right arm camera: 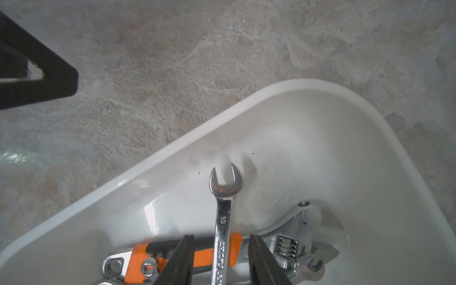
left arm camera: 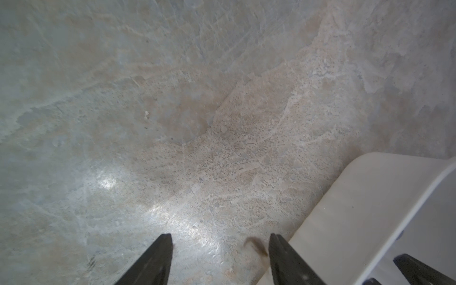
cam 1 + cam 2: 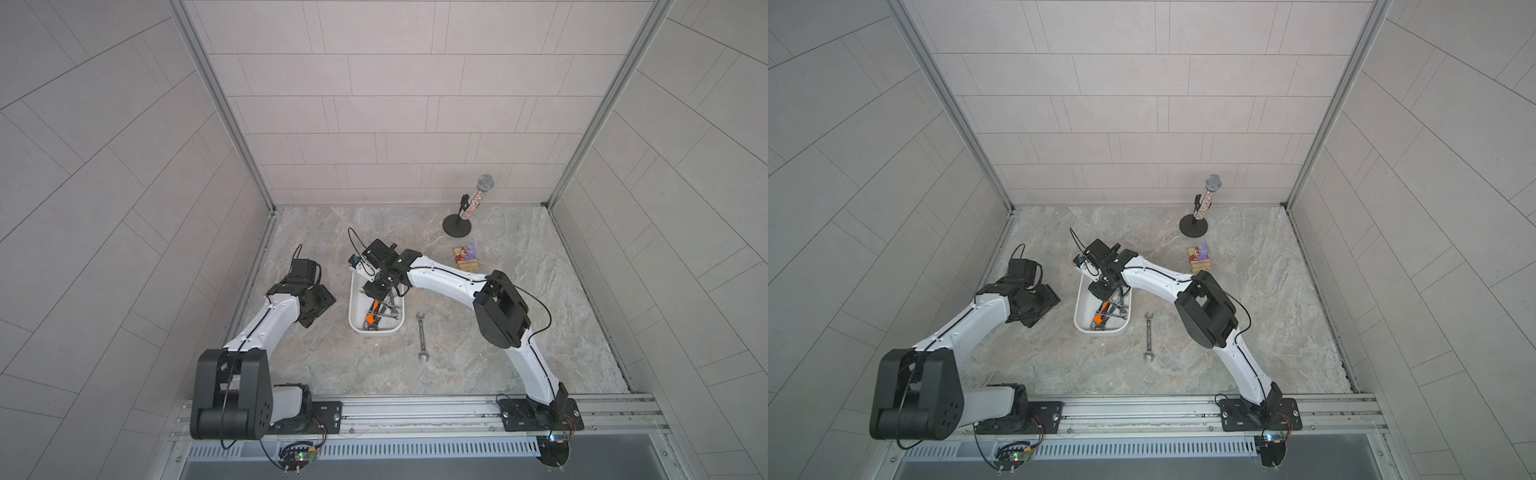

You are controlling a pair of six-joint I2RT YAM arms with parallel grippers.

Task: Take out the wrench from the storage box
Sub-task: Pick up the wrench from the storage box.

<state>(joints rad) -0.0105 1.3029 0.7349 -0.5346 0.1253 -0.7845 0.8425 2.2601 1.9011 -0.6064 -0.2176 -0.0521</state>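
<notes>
Right wrist view is showing the right tool reaching down into the shallow white plastic storage box. Its two ribbed black fingers are standing partly open on either side of a slim chrome combination wrench. A gap is showing on each side of the shank, so the tool is straddling the wrench and gripping nothing.

The wrench is lying inside the box, slanting across the orange-and-black handle of a chrome adjustable wrench, with its open end pointing toward a rounded corner. That propping is probably helping, since the shank seems to be sitting clear of the box floor, leaving room for the fingers to drop past it. The fingers are lining up across the shank's narrow width, which looks like the sensible pinch for a flat steel bar.

In both top views the box is sitting on the grey marbled worktop with the right arm bending over its far end. A silver double open-ended wrench is lying on the worktop near the box, outside it.

Left wrist view is showing the left tool hovering open and empty over bare worktop, just beside the box's outer wall. It is likely waiting there to steady the light tub. Lifting straight up looks wise, because the tangled tools underneath could snag.
</notes>
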